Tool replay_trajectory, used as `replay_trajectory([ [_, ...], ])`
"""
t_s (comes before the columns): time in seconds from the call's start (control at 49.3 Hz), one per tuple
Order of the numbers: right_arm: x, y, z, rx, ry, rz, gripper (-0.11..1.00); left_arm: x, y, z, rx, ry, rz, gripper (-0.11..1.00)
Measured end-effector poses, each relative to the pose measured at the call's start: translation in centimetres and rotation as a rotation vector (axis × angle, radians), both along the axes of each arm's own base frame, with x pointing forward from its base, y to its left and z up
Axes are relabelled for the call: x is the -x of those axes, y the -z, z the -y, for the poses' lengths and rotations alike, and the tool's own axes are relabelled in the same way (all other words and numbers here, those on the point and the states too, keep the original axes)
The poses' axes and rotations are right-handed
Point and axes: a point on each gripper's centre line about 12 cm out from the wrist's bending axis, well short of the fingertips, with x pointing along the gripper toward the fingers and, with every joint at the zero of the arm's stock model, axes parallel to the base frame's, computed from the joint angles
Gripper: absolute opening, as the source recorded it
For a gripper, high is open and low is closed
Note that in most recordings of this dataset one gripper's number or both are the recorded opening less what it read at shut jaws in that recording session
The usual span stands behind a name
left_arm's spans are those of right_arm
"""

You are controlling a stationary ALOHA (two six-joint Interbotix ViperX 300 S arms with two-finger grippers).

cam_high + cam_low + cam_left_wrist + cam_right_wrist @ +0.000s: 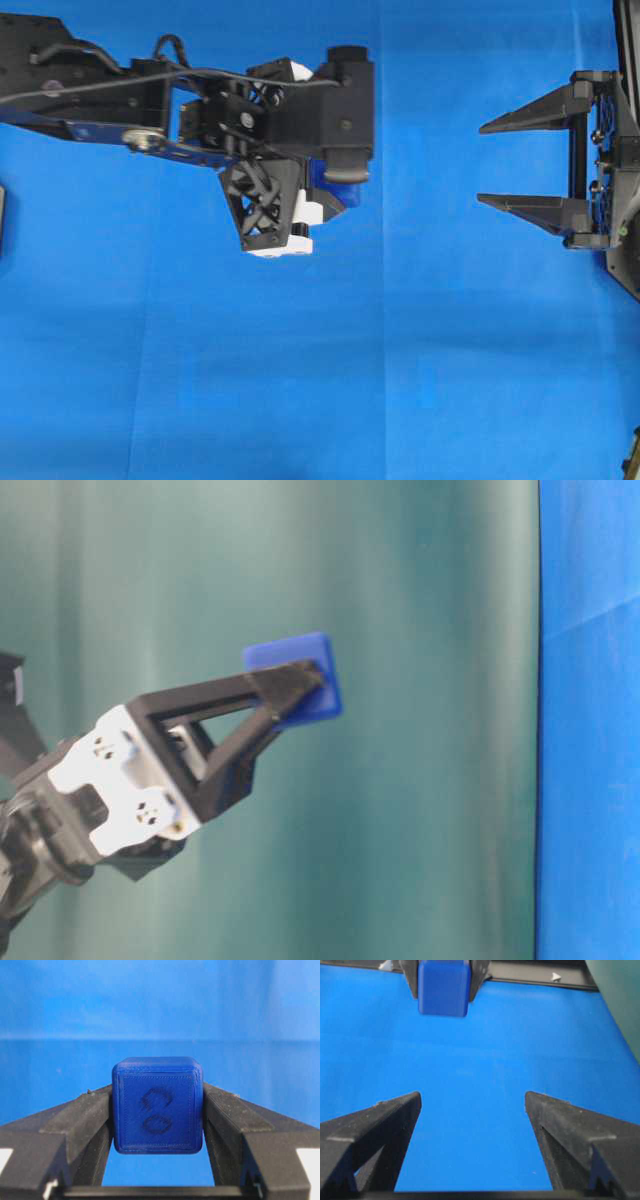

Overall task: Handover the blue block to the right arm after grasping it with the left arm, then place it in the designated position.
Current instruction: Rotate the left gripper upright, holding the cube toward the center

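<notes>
Blue block (157, 1105) between left tool (157, 1110) fingers

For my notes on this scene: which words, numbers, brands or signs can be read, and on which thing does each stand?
No readable text in any view.
Block: a smudged dark mark of two loops, perhaps "8", too blurred to tell.
Left pincer, right pincer, cloth: no label shows.

Left gripper (322, 205) and wide-open right gripper (490, 163) hang well apart.

dark-blue block (157, 1105) w/ dark smudge, bright blue cloth (400, 380).
</notes>
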Motion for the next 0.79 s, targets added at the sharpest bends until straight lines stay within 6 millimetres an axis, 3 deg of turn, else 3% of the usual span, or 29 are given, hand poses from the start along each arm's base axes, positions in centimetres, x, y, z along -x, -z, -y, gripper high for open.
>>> replay_trajectory([
  [0.527, -0.1, -0.4, 0.0, 0.001, 0.001, 0.020, 0.93, 4.6, -1.0, 0.1, -0.013, 0.015, 0.475, 0.46],
  [0.791, -0.2, -0.9, 0.0, 0.006, 0.000, 0.037, 0.93, 6.3, 0.2, 0.2, -0.015, 0.019, 0.659, 0.46],
])
